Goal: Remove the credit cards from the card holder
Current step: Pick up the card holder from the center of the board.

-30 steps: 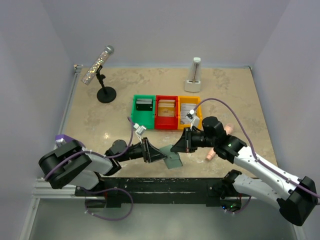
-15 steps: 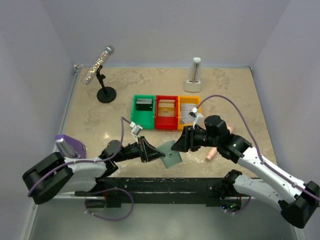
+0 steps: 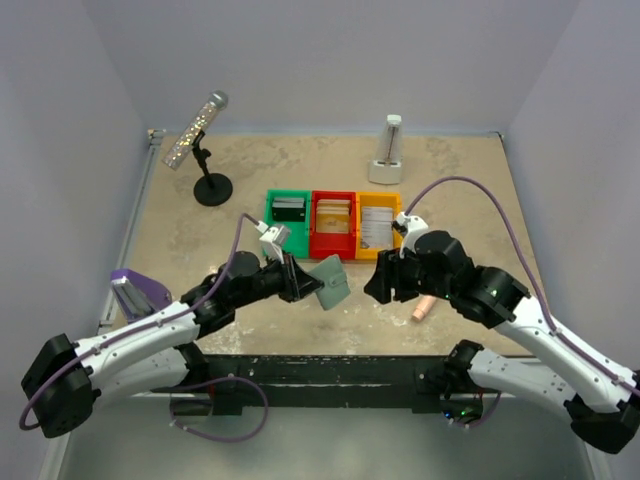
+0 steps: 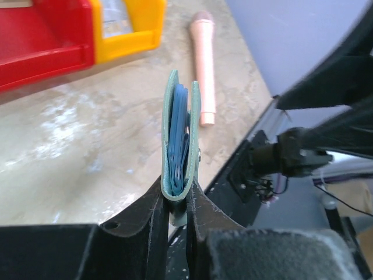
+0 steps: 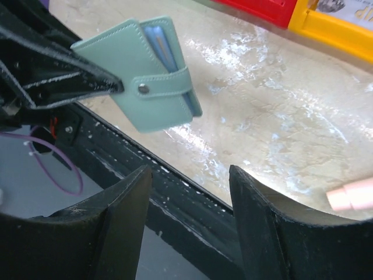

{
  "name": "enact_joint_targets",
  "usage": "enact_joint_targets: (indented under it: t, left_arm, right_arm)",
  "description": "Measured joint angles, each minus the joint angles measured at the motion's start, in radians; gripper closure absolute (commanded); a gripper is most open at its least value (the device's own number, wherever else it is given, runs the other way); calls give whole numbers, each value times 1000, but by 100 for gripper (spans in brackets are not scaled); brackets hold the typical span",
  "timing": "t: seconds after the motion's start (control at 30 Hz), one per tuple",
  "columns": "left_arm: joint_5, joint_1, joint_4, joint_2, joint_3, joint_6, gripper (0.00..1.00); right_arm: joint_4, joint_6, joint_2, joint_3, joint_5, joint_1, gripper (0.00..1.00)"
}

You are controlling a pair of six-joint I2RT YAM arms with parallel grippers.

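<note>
My left gripper (image 3: 306, 283) is shut on the fold of the card holder (image 3: 331, 283), a pale blue-green wallet held off the table in front of the bins. Edge-on in the left wrist view, the card holder (image 4: 180, 137) rises from the left gripper (image 4: 180, 203) with blue leaves between its panels. From the right wrist it (image 5: 140, 76) looks folded, its tab snapped shut. My right gripper (image 3: 375, 281) stands open and empty to its right, apart from it (image 5: 189, 195). Credit cards lie in the bins: dark (image 3: 290, 209), tan (image 3: 333, 214), whitish (image 3: 374, 222).
Green (image 3: 270, 235), red (image 3: 316, 248) and yellow (image 3: 397, 238) bins stand side by side mid-table. A pink cylinder (image 3: 424, 310) lies near the right arm. A glittery tube on a black stand (image 3: 195, 130) and a white stand (image 3: 388, 150) are at the back. A black rail (image 3: 330, 368) edges the front.
The right gripper opened, let go of the card holder and drew back to the right. The left gripper carried the card holder up and away from the table's front edge.
</note>
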Motion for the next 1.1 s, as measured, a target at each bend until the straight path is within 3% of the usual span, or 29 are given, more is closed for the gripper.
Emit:
enact_joint_targets:
  t: [0.13, 0.33, 1.1]
  left_arm:
    - [-112, -19, -200, 8, 90, 16, 100]
    - [-216, -68, -360, 18, 187, 17, 100]
    - [-232, -113, -428, 40, 291, -85, 100]
  right_arm:
    - [-59, -29, 54, 95, 128, 94, 43]
    - [-76, -39, 183, 180, 246, 190, 45]
    - [-51, -29, 464, 344, 291, 262, 50]
